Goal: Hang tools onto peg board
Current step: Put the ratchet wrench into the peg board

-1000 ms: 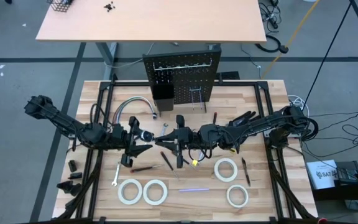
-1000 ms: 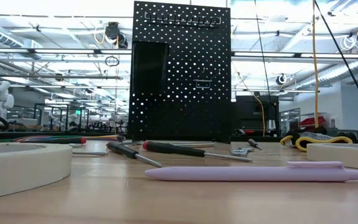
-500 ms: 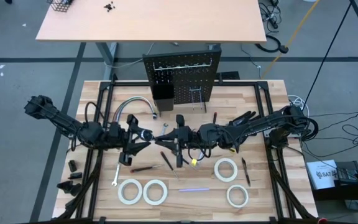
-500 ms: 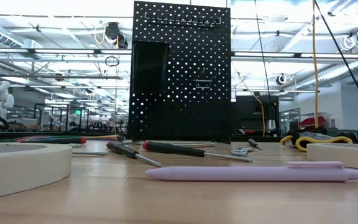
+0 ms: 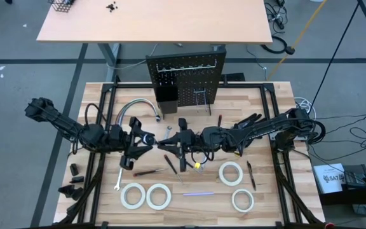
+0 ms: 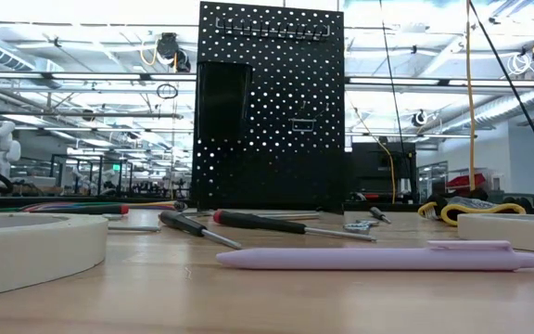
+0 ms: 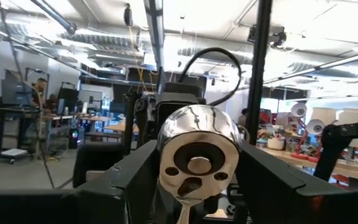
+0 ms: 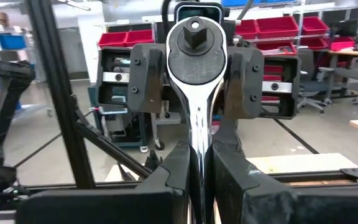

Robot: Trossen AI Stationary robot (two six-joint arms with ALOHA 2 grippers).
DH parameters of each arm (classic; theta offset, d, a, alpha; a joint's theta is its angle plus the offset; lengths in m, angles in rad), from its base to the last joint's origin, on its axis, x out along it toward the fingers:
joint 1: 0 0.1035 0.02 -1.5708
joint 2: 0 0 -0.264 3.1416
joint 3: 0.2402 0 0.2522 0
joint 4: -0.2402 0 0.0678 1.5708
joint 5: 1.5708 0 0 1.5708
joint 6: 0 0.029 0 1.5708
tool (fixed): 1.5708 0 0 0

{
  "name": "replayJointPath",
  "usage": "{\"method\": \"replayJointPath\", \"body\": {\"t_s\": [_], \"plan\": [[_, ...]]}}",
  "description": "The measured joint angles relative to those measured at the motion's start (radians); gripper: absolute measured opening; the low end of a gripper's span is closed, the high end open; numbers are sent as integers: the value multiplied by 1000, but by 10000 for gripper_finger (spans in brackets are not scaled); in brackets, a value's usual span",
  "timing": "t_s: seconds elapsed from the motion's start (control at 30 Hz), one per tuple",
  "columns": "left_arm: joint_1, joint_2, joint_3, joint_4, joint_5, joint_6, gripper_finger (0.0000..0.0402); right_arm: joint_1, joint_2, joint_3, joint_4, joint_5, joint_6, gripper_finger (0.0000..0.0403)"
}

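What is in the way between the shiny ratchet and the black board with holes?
Nothing big that shows. The left gripper is open around the ratchet's head and only the right gripper clamps the ratchet. Only the grey cable ends near the way to the peg board.

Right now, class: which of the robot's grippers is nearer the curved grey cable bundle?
Left. The left gripper sits just beside the cable bundle, below its arc; the right gripper lies farther toward the table's middle.

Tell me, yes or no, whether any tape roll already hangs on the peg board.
No. In the high view all four tape rolls lie flat on the table, in front of the peg board.
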State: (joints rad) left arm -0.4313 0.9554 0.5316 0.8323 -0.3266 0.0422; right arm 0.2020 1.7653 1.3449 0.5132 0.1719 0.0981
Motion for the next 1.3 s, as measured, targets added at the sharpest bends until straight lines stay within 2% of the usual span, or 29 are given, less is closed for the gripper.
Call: {"method": "replayJointPath", "body": {"t_s": [0.47,0.8,1.1,1.3], "plan": [[0,0,0,-1,15,0,205,0,0,0,14,-16,14,35],[1,0,0,-4,31,0,175,1,0,0,15,-24,33,35],[0,0,0,-4,34,0,172,1,0,0,14,-23,41,35],[0,0,0,-10,28,-2,171,0,-1,0,15,-17,44,91]]}}
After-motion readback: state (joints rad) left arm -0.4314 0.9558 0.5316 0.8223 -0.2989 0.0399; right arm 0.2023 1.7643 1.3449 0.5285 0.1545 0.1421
